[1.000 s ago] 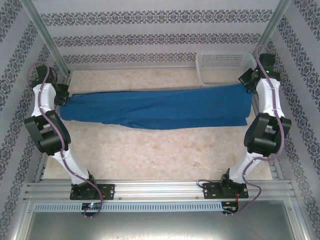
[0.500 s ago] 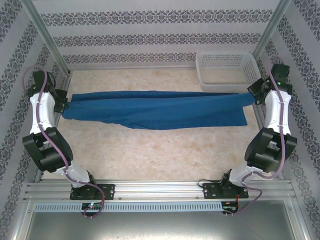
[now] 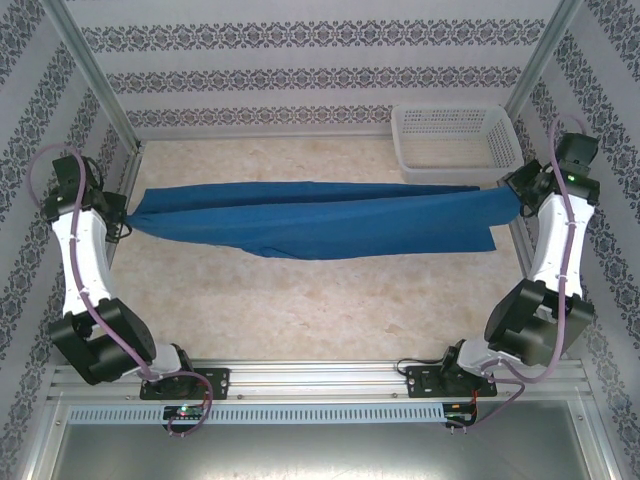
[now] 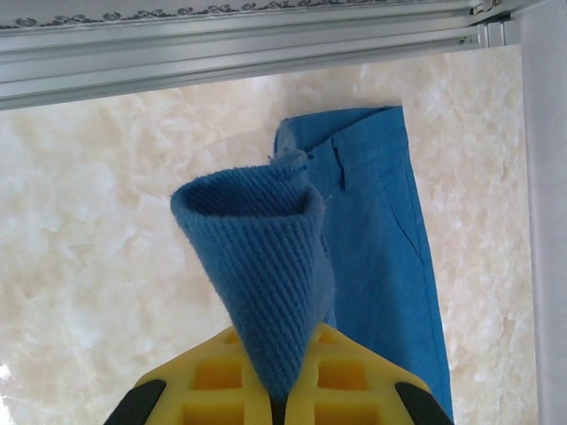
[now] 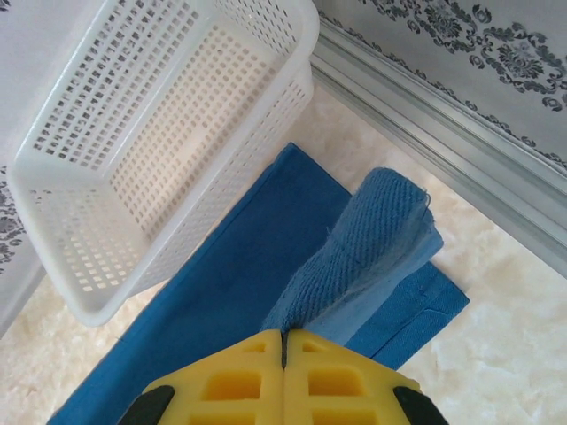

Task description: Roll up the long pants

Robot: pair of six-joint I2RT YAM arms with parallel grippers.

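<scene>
Pants (image 3: 320, 218) are lying stretched across the table (image 3: 300, 310) in the top view, running from 9 o'clock to 3 o'clock as one long blue band. The far edge is looking taut. The near edge is sagging toward 6 o'clock around the middle, with a loose fold there. One layer of the cloth is resting on the marbled top, and the other is held up off it, stretched between the grippers.

Left gripper (image 3: 124, 214) is sitting at the 9 o'clock end, jaws closed on the pants. In the left wrist view the yellow fingers are pinching a cone of ribbed blue cloth that is rising from between them toward 12 o'clock. A flat stretch of pants is lying on the table beside it, from 1 o'clock down to 5 o'clock.

Right gripper (image 3: 516, 190) is sitting at the 3 o'clock end, jaws clamped on the pants. In the right wrist view the fingers are meeting, with a bunch of cloth coming out between them toward 1 o'clock. Flat layered cloth is lying beneath.

Basket (image 3: 455, 140), white, is standing at 1 o'clock by the far wall, just beyond the right end of the pants. Whether cloth is touching it, I cannot tell.

Arm bases are sitting at 7 and 5 o'clock on the near rail.
</scene>
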